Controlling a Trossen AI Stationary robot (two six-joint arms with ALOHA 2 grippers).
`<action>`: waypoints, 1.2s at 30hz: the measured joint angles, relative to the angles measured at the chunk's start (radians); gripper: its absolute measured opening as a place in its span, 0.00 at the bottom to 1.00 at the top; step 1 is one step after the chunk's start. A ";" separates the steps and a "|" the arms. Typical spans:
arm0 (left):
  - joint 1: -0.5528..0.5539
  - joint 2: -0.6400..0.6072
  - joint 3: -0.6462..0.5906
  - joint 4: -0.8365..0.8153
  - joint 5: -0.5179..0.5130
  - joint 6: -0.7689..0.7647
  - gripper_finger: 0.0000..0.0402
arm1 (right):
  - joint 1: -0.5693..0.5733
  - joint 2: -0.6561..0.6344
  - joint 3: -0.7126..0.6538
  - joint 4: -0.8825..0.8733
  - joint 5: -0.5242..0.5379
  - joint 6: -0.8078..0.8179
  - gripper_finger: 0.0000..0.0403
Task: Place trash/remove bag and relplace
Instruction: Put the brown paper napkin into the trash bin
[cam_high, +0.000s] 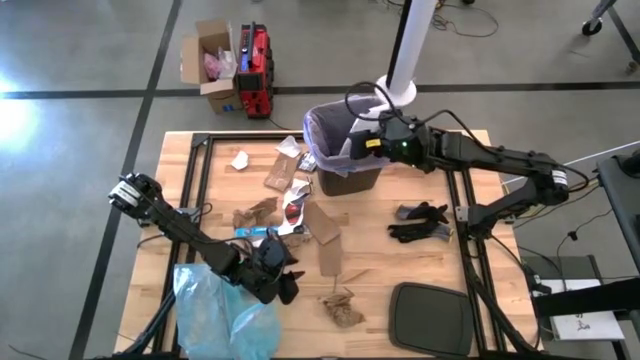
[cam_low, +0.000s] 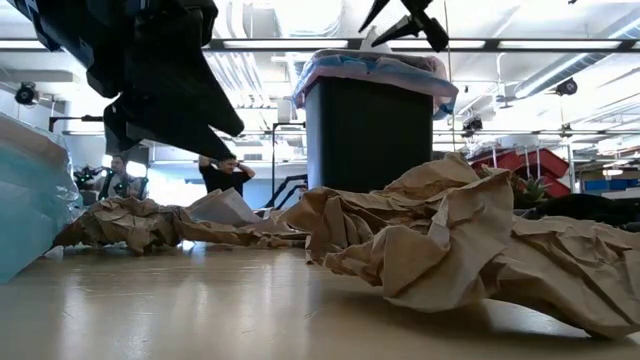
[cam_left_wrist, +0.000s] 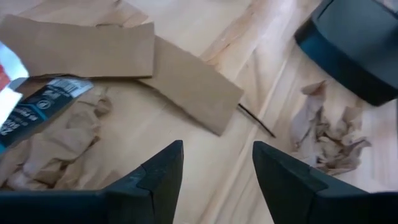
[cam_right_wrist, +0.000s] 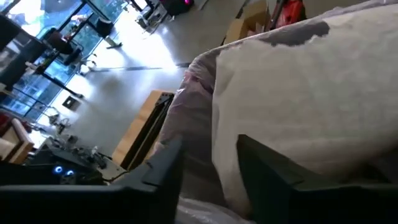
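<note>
Black bin (cam_high: 345, 160) standing upright at the table's far edge, lined with the pale lavender-pink bag (cam_high: 322, 128), its rim folded over the bin's lip. Right gripper (cam_high: 372, 143) at the bin's rim on the right side, fingers parted with a gap between them; in the right wrist view, a white sheet right in front of the fingers (cam_right_wrist: 158, 171), nothing clearly pinched. Trash scattered over the wood between bin and near edge: a flat cardboard strip (cam_high: 326, 238), crumpled brown paper (cam_high: 342, 308), white bits (cam_high: 239, 159), a wrapper (cam_high: 294, 208). Left gripper (cam_high: 283, 268) low over the table near the front, beside the cardboard strip, jaws half apart and empty; bare wood between the fingertips (cam_left_wrist: 163, 165) in the left wrist view. Light-blue bag (cam_high: 215, 310) bunched at the near left corner. Black gloves (cam_high: 420, 222) right of centre, a dark lid (cam_high: 428, 318) at the near edge.

Likely step: gathering scraps into the bin. Best done by lowering the left fingers to straddle an edge of the cardboard, closing firmly on the thin sheet, then lifting clear before carrying across. Worth keeping the right gripper steady at the rim, so the liner stays open and does not slip inward.
</note>
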 joint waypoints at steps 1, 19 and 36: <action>-0.001 0.000 0.000 0.007 0.000 0.000 0.45 | 0.000 -0.003 0.005 0.002 -0.006 0.000 0.41; -0.013 0.000 0.041 0.033 0.002 0.009 0.42 | -0.130 -0.014 0.114 0.017 0.023 -0.087 0.41; -0.014 0.001 0.052 0.034 0.002 0.008 0.45 | -0.186 0.149 0.114 -0.110 -0.295 -0.080 0.02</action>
